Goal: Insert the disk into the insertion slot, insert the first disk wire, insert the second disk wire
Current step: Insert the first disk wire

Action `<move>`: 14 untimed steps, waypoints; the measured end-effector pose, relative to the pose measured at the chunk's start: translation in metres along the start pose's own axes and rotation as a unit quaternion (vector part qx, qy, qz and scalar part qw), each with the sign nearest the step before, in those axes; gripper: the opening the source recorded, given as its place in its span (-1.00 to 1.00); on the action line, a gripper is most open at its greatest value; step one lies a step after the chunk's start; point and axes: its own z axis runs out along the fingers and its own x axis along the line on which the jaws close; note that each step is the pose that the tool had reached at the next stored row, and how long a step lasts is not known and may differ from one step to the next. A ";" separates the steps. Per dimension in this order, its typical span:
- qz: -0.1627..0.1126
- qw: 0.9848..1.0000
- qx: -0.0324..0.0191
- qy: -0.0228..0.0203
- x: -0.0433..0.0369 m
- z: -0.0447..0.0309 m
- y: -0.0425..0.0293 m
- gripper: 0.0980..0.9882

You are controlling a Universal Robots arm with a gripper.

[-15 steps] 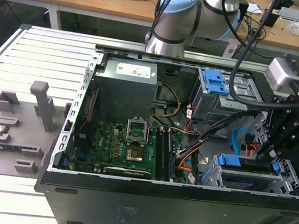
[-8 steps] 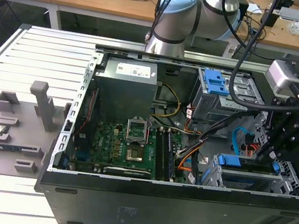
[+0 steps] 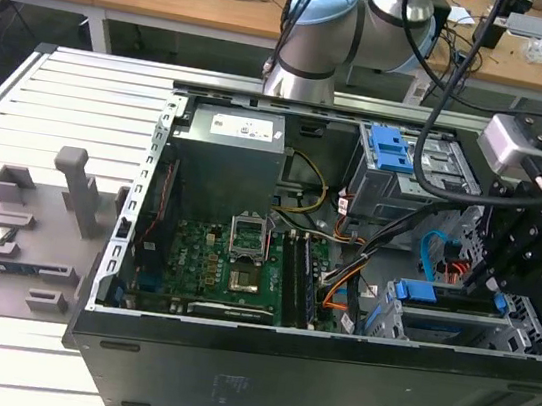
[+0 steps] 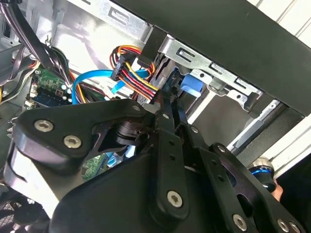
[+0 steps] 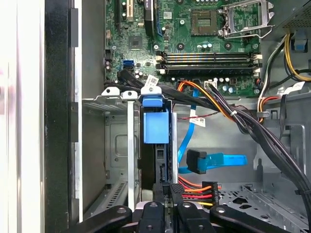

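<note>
The disk [image 5: 157, 162] stands edge-on in the insertion slot [image 5: 119, 145], its blue carrier [image 5: 155, 127] at the end toward the motherboard. The exterior view shows the disk [image 3: 446, 324] low in the silver cage [image 3: 528, 330] at the case's right front corner. My gripper [image 5: 168, 190] is at the disk's other end, fingers drawn together beside the black plug of a red, orange and yellow wire bundle [image 5: 197, 190]. In the second wrist view that plug lies free beside the gripper's fingers. A blue flat wire [image 5: 216, 159] with a black plug lies loose beside the slot.
A taller grey cage with a blue latch [image 3: 397, 152] stands behind the slot. A thick black cable bundle [image 5: 243, 121] crosses above the drive bay. The motherboard [image 3: 231, 268] and power supply [image 3: 235, 132] lie toward the exterior view's left. A grey fixture plate [image 3: 15, 228] sits outside the case.
</note>
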 end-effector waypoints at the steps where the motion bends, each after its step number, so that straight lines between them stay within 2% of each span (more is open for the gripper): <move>1: 0.000 1.000 0.000 -0.001 0.0000 0.0006 -0.0001 -0.83; 2: 0.000 1.000 0.000 0.000 0.0000 0.0004 -0.0001 -0.83; 3: 0.000 1.000 0.000 0.000 0.0000 -0.0006 -0.0001 -0.68; 7: 0.000 1.000 0.000 0.000 -0.0024 -0.0308 0.0014 -0.72; 8: 0.000 1.000 0.000 0.000 -0.0031 -0.0377 0.0017 -0.98; 9: 0.000 1.000 0.000 0.000 -0.0036 -0.0419 0.0019 -0.98; 10: 0.000 1.000 0.000 0.000 -0.0039 -0.0501 0.0023 -0.98; 11: 0.000 1.000 0.000 0.000 -0.0038 -0.0551 0.0025 -0.98; 14: 0.000 1.000 0.000 0.000 -0.0038 -0.0557 0.0025 -0.98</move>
